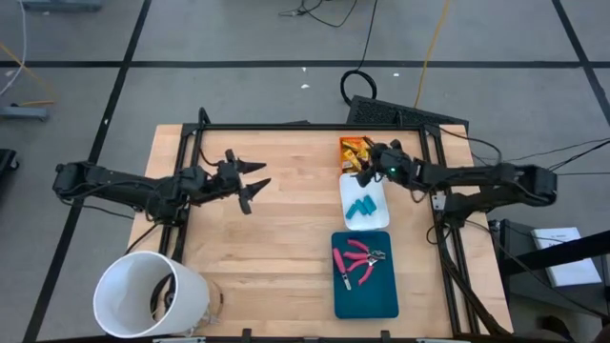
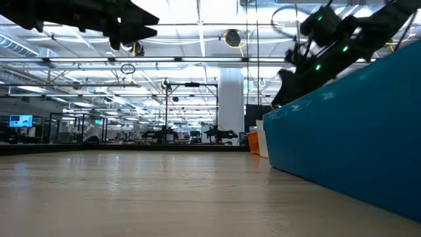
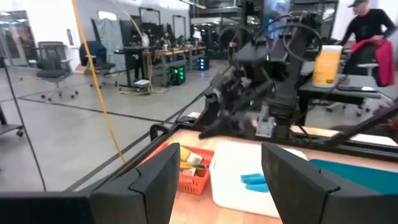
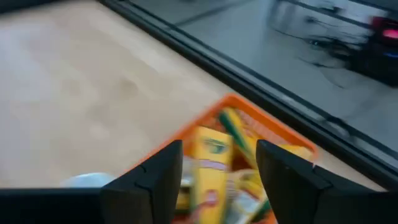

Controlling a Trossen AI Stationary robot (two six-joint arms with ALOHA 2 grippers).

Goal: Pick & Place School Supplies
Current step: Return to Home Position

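My right gripper hovers open over the orange tray, at the table's far right. In the right wrist view a yellow box lies in the orange tray below the gap between the fingers, among other yellow-orange pieces. Light-blue pieces lie in the white tray. Pink-red handled tools lie in the teal tray. My left gripper moves open and level above the table's middle left, holding nothing.
A big white bucket stands at the table's near left corner. A black frame runs along the far and side edges. Bare wood lies between the arms. Beyond the table, a person stands by desks.
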